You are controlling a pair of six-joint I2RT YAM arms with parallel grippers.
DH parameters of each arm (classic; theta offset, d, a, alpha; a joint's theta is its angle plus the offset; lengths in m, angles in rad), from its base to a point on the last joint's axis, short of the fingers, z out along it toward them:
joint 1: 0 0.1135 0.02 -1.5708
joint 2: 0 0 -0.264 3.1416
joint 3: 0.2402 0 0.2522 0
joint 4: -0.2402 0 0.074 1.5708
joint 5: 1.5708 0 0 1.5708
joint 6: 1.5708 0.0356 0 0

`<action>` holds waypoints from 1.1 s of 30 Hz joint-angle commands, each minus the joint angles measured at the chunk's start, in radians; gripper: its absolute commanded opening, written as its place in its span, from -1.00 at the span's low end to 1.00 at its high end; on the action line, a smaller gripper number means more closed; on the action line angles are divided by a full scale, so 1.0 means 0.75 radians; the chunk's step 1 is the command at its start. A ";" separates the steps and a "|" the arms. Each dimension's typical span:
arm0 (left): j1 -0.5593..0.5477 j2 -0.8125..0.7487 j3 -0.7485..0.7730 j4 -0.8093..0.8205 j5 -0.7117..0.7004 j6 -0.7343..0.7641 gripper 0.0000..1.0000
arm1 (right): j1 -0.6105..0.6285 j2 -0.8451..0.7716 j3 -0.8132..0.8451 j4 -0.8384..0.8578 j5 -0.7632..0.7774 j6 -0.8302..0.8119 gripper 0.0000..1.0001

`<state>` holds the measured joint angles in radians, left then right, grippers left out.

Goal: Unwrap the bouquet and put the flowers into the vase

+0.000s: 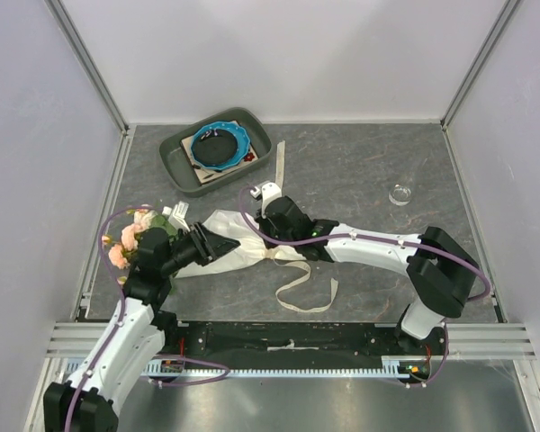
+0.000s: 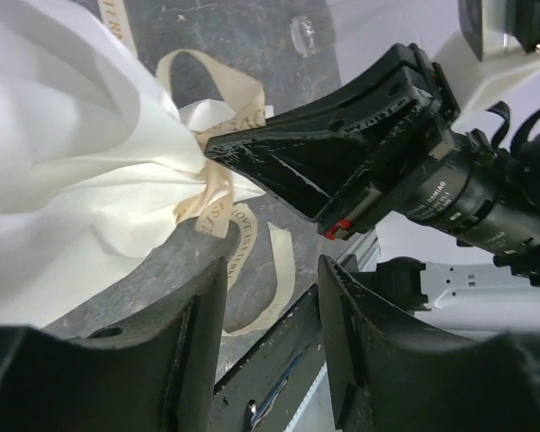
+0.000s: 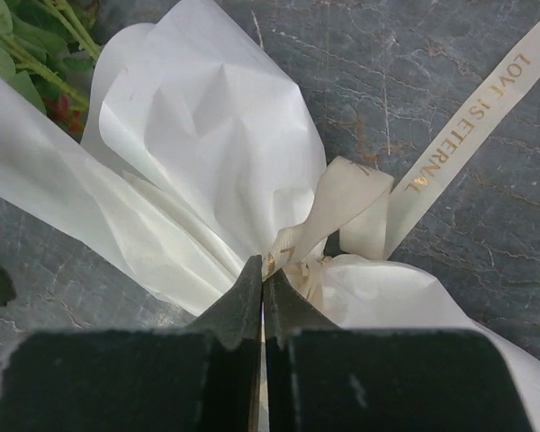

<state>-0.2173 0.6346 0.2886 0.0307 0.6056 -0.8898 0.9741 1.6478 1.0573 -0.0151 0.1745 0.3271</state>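
Two arms meet over the bouquet (image 1: 238,256), which lies on its side on the grey table (image 1: 360,162), in the left half and near the front edge. Its flowers (image 1: 128,236), pale pink and cream with green leaves, point to the left wall, and the narrow tied end points to the right. The cream paper (image 3: 207,135) is wrapped around the stems and gathered at a knot of the ribbon (image 3: 468,117), which carries gold letters; one loose tail of the ribbon curls on the table toward the front edge. The right gripper (image 3: 263,288) has its fingers pressed fully together, and their tips touch the knot. I cannot tell if a fold of ribbon is caught between them. The left gripper (image 2: 270,306) is over the wide part of the paper, just beside the flowers, and it points toward the knot. Its fingers (image 2: 202,333) stand apart and nothing lies between them. The vase (image 1: 400,193), small and of clear glass, stands upright well apart from the bouquet, in the right rear part of the table. A grey tray (image 1: 175,153) with a blue dish (image 1: 238,135) inside stands at the rear left.
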 commanded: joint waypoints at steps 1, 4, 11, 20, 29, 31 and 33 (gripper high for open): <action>0.005 0.029 0.043 0.061 0.084 -0.006 -0.03 | -0.004 -0.025 0.077 0.059 -0.032 0.016 -0.85; 0.001 0.243 0.134 0.137 0.131 0.000 -0.27 | -0.006 -0.045 0.094 -0.022 -0.053 0.030 -0.42; -0.060 0.610 0.264 0.305 0.133 -0.012 -0.49 | -0.006 -0.154 0.024 -0.133 -0.034 0.077 -0.17; -0.087 0.796 0.237 0.311 -0.028 0.004 -0.65 | -0.006 -0.133 -0.025 -0.143 0.035 0.106 -0.31; -0.087 0.860 0.180 0.362 -0.094 -0.012 -0.70 | -0.004 -0.043 0.006 -0.125 0.023 0.102 -0.31; -0.087 0.862 0.172 0.364 -0.094 -0.014 -0.70 | -0.006 -0.031 0.006 -0.117 0.017 0.104 -0.36; -0.087 0.862 0.167 0.368 -0.094 -0.016 -0.70 | -0.006 -0.015 0.004 -0.107 0.011 0.106 -0.42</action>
<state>-0.2817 1.2766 0.4290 0.2497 0.5564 -0.8921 0.9703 1.6188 1.0401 -0.1326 0.1818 0.3969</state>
